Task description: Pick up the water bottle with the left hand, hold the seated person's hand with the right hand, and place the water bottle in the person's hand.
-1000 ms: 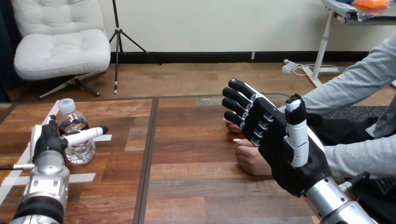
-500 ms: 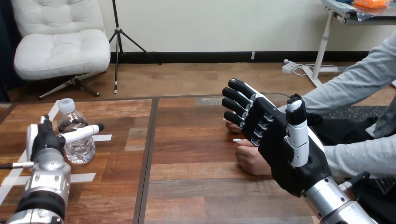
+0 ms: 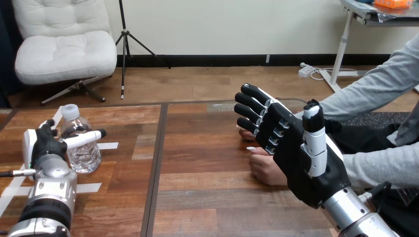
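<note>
The water bottle (image 3: 82, 154) is a clear plastic one with a white cap (image 3: 70, 111). It's standing upright on the left panel of the wooden table (image 3: 207, 197), long axis vertical, cap up. Can't make out any print on it. It sits among strips of white tape (image 3: 107, 145) stuck to the wood, fairly near the table's far edge.

The left hand (image 3: 45, 144) is right beside the bottle on its left. It's open, with one straight digit reaching across the front of the bottle and pointing right, not wrapped round it. Can't tell if that digit actually touches the plastic.

Over on the right panel, the right hand (image 3: 296, 158) is raised with the fingers spread and nearly straight, pointing up and to the left, so it's open and holding nothing. The person's hand (image 3: 266, 170) rests on the table just behind it, fingertips poking out to its left. Touching or not, I can't tell.

Between the bottle and the person's hand there's a wide stretch of bare wood, crossed by the dark seam (image 3: 157, 163) between the two panels.
</note>
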Robot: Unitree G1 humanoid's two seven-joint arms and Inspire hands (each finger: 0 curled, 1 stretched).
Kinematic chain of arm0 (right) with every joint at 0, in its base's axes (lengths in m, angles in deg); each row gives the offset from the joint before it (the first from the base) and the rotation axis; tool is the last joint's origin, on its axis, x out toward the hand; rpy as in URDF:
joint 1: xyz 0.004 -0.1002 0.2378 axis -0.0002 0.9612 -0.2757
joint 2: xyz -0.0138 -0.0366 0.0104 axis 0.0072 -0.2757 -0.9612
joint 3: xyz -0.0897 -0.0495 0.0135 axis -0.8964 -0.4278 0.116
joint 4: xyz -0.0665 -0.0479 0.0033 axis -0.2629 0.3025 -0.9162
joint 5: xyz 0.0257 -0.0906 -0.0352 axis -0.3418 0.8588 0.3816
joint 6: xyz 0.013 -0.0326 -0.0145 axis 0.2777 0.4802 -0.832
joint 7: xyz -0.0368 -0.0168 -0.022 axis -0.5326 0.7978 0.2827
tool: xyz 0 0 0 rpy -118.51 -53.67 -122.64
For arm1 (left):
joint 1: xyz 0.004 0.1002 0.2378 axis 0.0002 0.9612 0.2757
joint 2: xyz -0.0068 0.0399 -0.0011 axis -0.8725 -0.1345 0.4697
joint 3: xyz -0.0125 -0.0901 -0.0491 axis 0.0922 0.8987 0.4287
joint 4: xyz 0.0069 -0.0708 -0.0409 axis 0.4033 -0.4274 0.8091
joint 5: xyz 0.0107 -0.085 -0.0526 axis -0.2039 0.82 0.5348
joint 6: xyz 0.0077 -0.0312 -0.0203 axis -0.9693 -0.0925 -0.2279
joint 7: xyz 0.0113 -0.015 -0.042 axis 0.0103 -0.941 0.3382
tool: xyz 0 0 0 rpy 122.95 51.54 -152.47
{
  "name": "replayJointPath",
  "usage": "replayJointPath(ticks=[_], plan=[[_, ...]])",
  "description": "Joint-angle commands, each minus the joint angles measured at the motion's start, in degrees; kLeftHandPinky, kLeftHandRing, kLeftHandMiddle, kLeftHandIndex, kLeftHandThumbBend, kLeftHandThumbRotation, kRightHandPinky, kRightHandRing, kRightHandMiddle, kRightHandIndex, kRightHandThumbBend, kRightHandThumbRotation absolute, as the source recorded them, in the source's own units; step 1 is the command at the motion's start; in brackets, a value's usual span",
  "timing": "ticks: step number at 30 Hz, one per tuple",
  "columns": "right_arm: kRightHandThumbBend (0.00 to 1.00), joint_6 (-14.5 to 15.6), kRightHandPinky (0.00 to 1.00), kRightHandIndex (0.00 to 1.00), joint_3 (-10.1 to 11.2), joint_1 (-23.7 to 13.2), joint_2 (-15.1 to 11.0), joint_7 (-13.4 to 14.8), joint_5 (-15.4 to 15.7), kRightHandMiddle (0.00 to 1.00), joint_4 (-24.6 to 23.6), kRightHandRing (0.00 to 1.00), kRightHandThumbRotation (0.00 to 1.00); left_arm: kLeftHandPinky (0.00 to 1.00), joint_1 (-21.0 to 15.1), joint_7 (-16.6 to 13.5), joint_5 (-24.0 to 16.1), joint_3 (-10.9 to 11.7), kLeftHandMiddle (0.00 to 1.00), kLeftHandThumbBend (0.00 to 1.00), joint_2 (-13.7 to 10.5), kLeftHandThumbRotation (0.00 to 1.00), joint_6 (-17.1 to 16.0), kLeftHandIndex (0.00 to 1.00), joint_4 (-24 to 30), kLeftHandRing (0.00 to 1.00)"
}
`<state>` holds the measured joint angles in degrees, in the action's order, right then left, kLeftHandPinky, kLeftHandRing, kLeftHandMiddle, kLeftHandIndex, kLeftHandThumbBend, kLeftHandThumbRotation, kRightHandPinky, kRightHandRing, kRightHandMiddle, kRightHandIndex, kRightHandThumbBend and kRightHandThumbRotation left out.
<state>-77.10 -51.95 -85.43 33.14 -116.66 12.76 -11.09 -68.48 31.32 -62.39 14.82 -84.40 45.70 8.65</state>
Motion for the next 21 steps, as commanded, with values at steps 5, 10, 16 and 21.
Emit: replayJointPath(ticks=[5,10,16,21], plan=[[0.95,-2.02,0.95,0.91,0.60,-2.52,0.22,-0.19,-1.14,0.93,-2.50,0.94,1.00,0.47,-4.75,-3.67,-0.09,-0.15,0.54,0.78,0.86,0.00,-3.68,0.62,-1.02,0.50],[0.95,-2.20,0.95,0.91,0.61,-2.46,0.25,-0.25,-1.20,0.93,-2.45,0.94,1.00,0.42,-4.51,-5.12,-0.09,-0.13,0.50,0.75,1.21,0.00,-4.83,0.55,-0.93,0.45],[0.95,-2.01,0.94,0.91,0.65,-2.39,0.21,-0.31,-1.43,0.93,-2.49,0.94,1.00,0.37,-4.07,-5.48,-0.72,-0.78,0.47,0.74,1.08,0.00,-5.92,0.50,-1.35,0.42],[0.95,-1.77,0.94,0.91,0.65,-2.33,0.29,0.01,-1.36,0.93,-2.79,0.94,1.00,0.35,-3.72,-5.54,-0.77,-1.04,0.46,0.75,1.16,0.00,-5.96,0.49,-0.47,0.41]])
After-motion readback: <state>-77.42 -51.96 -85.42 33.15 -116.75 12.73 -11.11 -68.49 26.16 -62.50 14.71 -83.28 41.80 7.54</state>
